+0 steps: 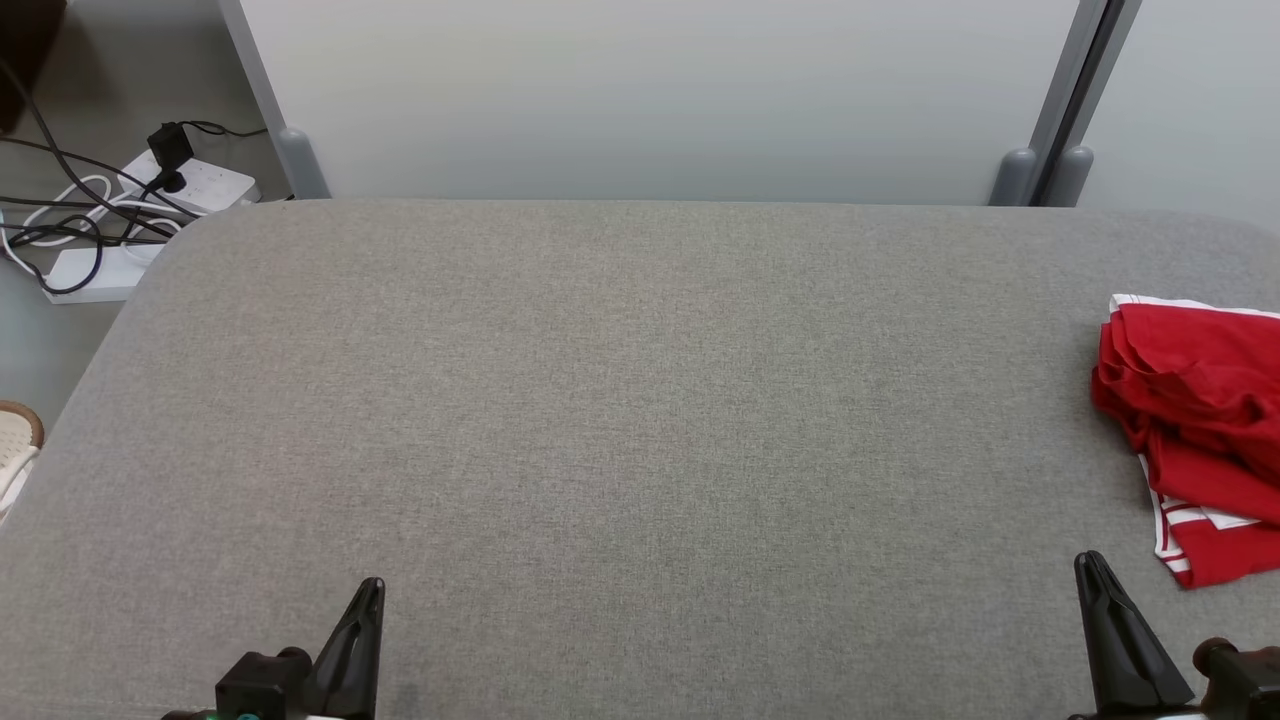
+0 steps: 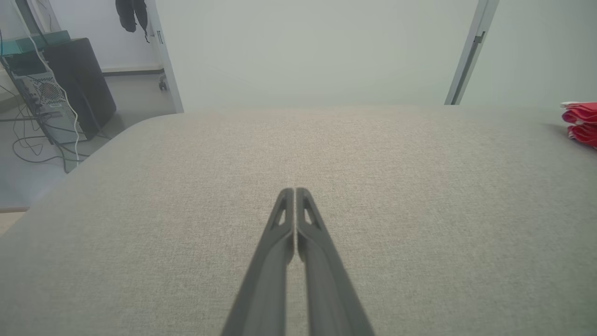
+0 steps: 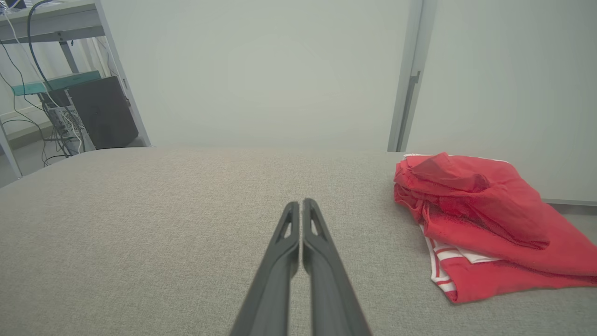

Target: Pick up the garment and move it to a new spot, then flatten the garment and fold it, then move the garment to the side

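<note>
The garment (image 1: 1195,420) is red with white striped trim and lies bunched at the right edge of the grey cloth-covered table (image 1: 620,400), partly cut off by the head view. In the right wrist view the garment (image 3: 480,219) sits ahead and to the right of my right gripper (image 3: 301,201), which is shut and empty. My right gripper (image 1: 1092,560) stands near the table's front edge, just left of and nearer than the garment. My left gripper (image 1: 372,585) is shut and empty at the front left; its wrist view shows the left gripper (image 2: 295,190) closed and a sliver of garment (image 2: 580,123) far right.
A pale partition wall (image 1: 660,90) stands behind the table with grey feet (image 1: 1040,175). On the floor at the left lie power strips with tangled cables (image 1: 120,215). A dark computer tower (image 2: 79,84) stands on the floor at the left in the left wrist view.
</note>
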Available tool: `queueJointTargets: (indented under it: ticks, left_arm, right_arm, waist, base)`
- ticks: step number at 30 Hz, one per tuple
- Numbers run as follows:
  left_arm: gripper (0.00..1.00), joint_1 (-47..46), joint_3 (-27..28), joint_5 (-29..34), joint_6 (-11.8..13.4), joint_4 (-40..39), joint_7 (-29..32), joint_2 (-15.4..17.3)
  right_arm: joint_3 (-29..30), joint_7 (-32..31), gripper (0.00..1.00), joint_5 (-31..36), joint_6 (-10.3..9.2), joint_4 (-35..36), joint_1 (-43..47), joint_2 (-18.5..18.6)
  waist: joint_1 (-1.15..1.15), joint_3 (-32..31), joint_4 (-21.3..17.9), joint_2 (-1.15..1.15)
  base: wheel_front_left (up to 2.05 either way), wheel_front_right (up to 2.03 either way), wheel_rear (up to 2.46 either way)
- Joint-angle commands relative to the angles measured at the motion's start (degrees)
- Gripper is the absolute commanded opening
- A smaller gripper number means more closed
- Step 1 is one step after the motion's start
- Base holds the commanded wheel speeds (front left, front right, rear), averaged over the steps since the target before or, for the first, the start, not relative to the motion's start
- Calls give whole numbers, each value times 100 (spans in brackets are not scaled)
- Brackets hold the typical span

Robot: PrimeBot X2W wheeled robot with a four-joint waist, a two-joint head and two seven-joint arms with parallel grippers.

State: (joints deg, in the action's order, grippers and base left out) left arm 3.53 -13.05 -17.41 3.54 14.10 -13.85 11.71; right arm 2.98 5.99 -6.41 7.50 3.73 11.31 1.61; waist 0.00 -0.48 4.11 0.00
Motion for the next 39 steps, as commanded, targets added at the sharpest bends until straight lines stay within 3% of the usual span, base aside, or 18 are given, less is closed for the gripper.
queueJointTargets:
  ticks: [1, 5, 9, 39]
  left_arm:
    - [0, -145, 84, -127, -24, -117, 29, 89]
    - [0, -165, 147, -373, -60, -120, 98, 57]
    - [0, -194, 208, -615, -95, -113, 163, 25]
    - [0, -395, 653, -2362, -352, -84, 638, -206]
  right_arm:
    - [-10, -4, 0, -151, 0, 115, -24, 33]
    - [-17, -32, 0, -463, 0, 52, -81, 61]
    - [-29, -56, 0, -763, 0, -23, -148, 83]
    - [-62, -255, 0, -2863, 0, -471, -558, 189]
  waist:
    - [2, -1, -5, 0]
    - [13, -11, -18, 0]
    - [1, 2, -32, 0]
    - [0, 20, -129, 0]
  base:
    - [0, 0, 0]
    - [0, 0, 0]
    - [0, 0, 0]
    - [0, 0, 0]
